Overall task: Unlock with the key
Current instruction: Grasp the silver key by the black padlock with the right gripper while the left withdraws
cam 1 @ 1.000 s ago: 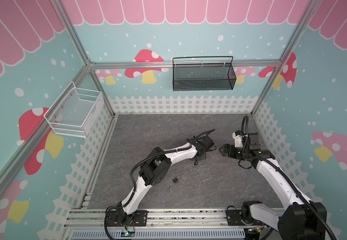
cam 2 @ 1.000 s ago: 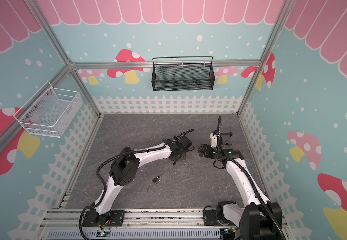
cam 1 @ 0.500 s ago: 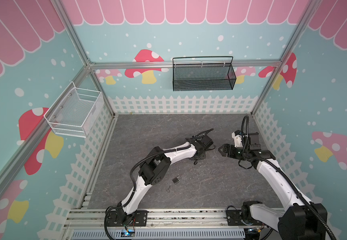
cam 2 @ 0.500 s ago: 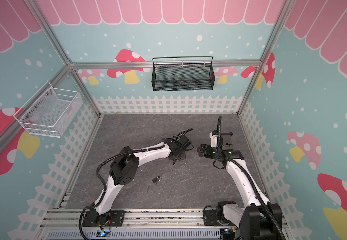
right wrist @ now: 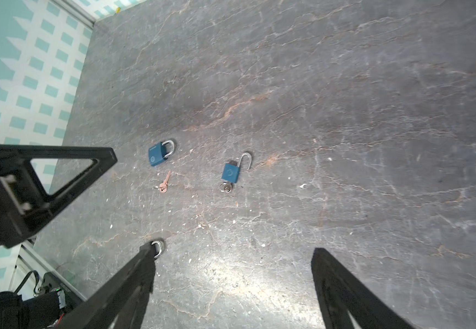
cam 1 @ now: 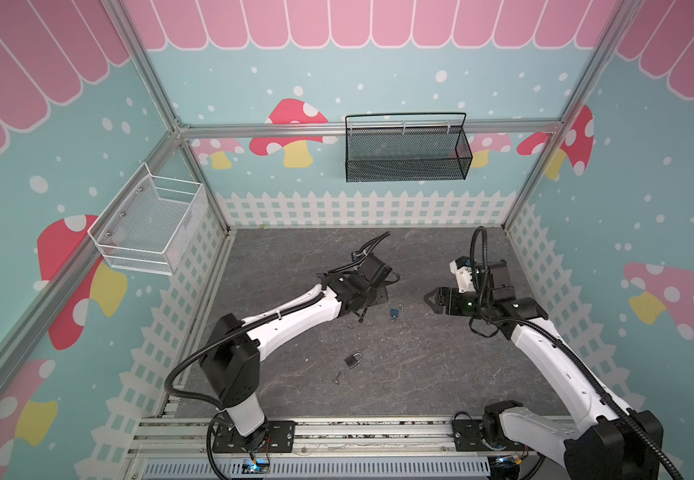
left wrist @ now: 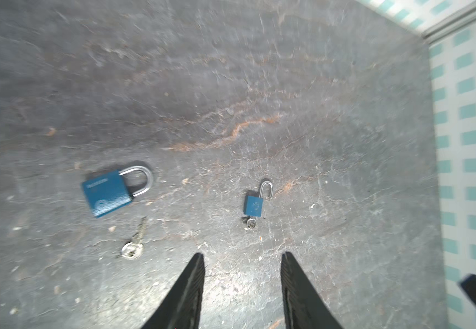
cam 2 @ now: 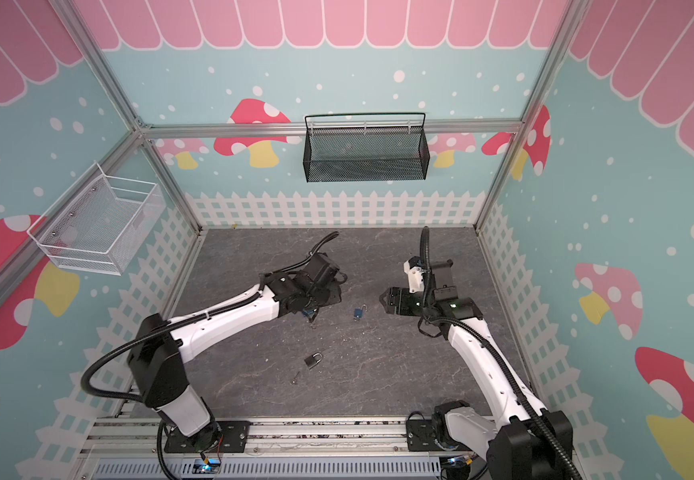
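A small blue padlock (left wrist: 253,204) lies flat on the grey floor with its shackle swung open and a key (left wrist: 250,224) in its keyhole. It shows in both top views (cam 1: 395,311) (cam 2: 359,312) and in the right wrist view (right wrist: 232,172). My left gripper (left wrist: 242,256) hangs open just short of it, with nothing between its fingers (cam 1: 361,309). My right gripper (right wrist: 234,250) stands wide open and empty to the right of the padlock (cam 1: 428,297).
A larger blue padlock (left wrist: 107,192) with its shackle shut lies beside a loose key (left wrist: 132,247). A dark padlock (cam 1: 352,360) and another key (cam 1: 337,377) lie nearer the front. A black basket (cam 1: 405,149) and a white basket (cam 1: 150,226) hang on the walls.
My left gripper's jaws have opened. The small blue padlock now shows lying free on the floor between the two grippers. The right arm has barely moved.
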{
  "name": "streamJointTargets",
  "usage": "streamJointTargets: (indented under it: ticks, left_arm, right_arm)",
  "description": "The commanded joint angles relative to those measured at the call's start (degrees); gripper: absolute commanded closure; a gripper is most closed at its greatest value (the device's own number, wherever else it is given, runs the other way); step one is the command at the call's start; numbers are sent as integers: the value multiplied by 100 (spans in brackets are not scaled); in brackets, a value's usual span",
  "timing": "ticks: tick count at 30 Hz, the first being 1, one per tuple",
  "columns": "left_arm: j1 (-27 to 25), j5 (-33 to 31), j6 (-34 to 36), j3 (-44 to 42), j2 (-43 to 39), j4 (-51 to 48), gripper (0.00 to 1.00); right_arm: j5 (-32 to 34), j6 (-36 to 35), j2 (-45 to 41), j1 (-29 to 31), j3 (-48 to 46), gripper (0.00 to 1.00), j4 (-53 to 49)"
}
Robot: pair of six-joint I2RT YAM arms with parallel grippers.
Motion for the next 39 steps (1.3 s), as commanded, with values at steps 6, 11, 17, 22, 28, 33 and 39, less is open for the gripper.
streamJointTargets:
  ticks: [6,11,17,22,28,33,39]
  left_arm:
    - [518,23,145,-1548,-1723,267,56]
    - [942,137,340,-2316,-2711,246,56]
    - [1608,420,402,-2926,-3773,-104,56]
    - [2142,605,529,-3177,-4447,-536,56]
    - [2672,920,530,-3416,-4891,-883,56]
    - [2904,1042,512,-3580,-5129,-1023,56]
    - [3029,1091,397,-3690,-5306,-1067,56]
  right_arm:
    - [695,792,439,1509,297,12,15]
    - [991,1260,857,2516,305,14,221]
    - [1440,1636,1578,3694,587,14,406]
    - [1488,1855,2348,4424,921,16,579]
    - [1492,2149,3048,4977,1184,18,733]
    - [1529,2313,3452,5282,1342,22,791]
    - [1543,2031,3916,5430,1622,36,776]
